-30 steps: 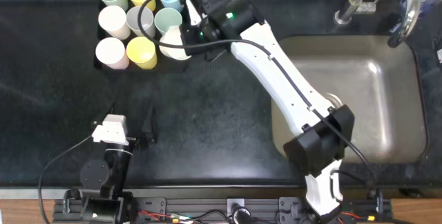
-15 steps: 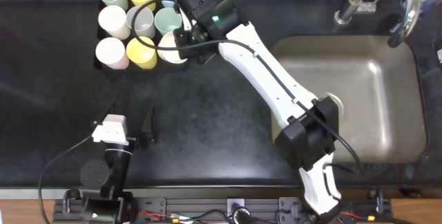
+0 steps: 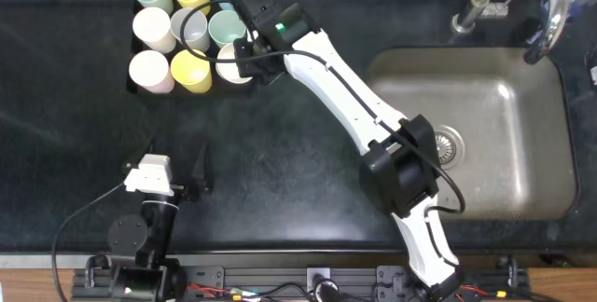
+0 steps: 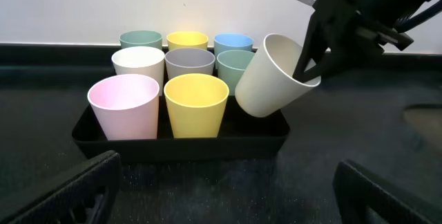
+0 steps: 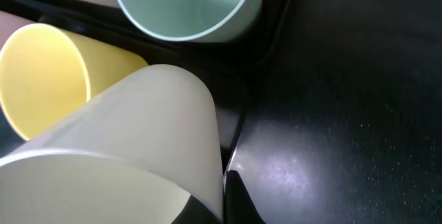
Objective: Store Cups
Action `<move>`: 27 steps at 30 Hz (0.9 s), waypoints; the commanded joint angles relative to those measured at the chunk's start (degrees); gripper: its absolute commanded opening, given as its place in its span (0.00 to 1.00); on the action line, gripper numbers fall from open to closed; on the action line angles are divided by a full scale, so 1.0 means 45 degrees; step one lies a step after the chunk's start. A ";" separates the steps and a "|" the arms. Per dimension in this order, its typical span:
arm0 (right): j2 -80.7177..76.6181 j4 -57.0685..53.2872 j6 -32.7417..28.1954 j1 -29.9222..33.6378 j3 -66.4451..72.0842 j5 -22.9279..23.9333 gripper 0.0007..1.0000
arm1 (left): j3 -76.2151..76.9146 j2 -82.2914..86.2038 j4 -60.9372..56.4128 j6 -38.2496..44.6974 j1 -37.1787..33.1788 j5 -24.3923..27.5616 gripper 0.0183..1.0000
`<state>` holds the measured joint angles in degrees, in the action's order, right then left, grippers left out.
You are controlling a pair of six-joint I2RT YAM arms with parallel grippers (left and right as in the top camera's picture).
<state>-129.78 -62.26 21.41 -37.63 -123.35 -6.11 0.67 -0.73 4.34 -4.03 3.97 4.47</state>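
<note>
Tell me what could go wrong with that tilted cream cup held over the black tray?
The tilted cream plastic cup, pinched by its rim in the right gripper, hangs over the black tray's corner; released tilted, it might tip onto the counter. Lowering it could also nudge the neighbouring yellow plastic cup.

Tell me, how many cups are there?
9: eight stand in the black tray, in rows of three, three and two; the cream cup hangs tilted in the right end effector.

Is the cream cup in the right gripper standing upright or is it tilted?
Tilted. The cream cup leans in the right gripper, its base down at the black tray and its mouth turned up and sideways.
</note>
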 commanded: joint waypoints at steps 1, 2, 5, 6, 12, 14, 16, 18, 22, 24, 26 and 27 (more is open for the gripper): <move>-0.0053 0.0170 0.0350 -0.0170 -0.0126 0.0398 0.04 | -0.0049 0.0126 0.0015 0.0233 -0.0107 -0.0015 1.00; -0.0058 0.0170 0.0355 -0.0185 -0.0121 0.0500 0.04 | -0.0049 0.0126 0.0015 0.0233 -0.0107 -0.0015 1.00; -0.0073 0.0223 0.0393 -0.0262 -0.0121 0.0743 0.04 | -0.0049 0.0126 0.0015 0.0233 -0.0107 -0.0015 1.00; -0.0097 0.0248 0.0393 -0.0306 -0.0121 0.0743 0.04 | -0.0049 0.0126 0.0015 0.0233 -0.0107 -0.0015 1.00; -0.0491 0.0112 0.0588 -0.0505 -0.0121 0.0675 0.04 | -0.0049 0.0126 0.0015 0.0233 -0.0107 -0.0015 1.00; -0.0622 0.0126 0.0661 -0.0554 -0.0121 0.0661 0.05 | -0.0049 0.0126 0.0015 0.0233 -0.0107 -0.0015 1.00; -0.0670 0.0146 0.0748 -0.0554 -0.0121 0.0675 0.04 | -0.0049 0.0126 0.0015 0.0233 -0.0107 -0.0015 1.00; -0.0685 0.0204 0.0777 -0.0554 -0.0121 0.0670 0.04 | -0.0049 0.0126 0.0015 0.0233 -0.0107 -0.0019 1.00; -0.0724 0.0223 0.0772 -0.0554 -0.0121 0.0753 0.04 | -0.0049 0.0126 0.0015 0.0233 -0.0107 -0.0019 1.00; -0.0767 0.0223 0.0772 -0.0554 -0.0121 0.0758 0.04 | -0.0049 0.0126 0.0015 0.0233 -0.0107 -0.0019 1.00; -0.0811 0.0219 0.0777 -0.0554 -0.0121 0.0753 0.04 | -0.0049 0.0126 0.0015 0.0233 -0.0107 -0.0015 1.00; -0.0831 0.0214 0.0777 -0.0554 -0.0121 0.0753 0.04 | -0.0049 0.0126 0.0015 0.0228 -0.0107 -0.0015 1.00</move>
<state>-133.05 -61.52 24.23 -39.88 -123.35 -3.42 0.67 -0.73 4.34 -4.03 3.97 4.47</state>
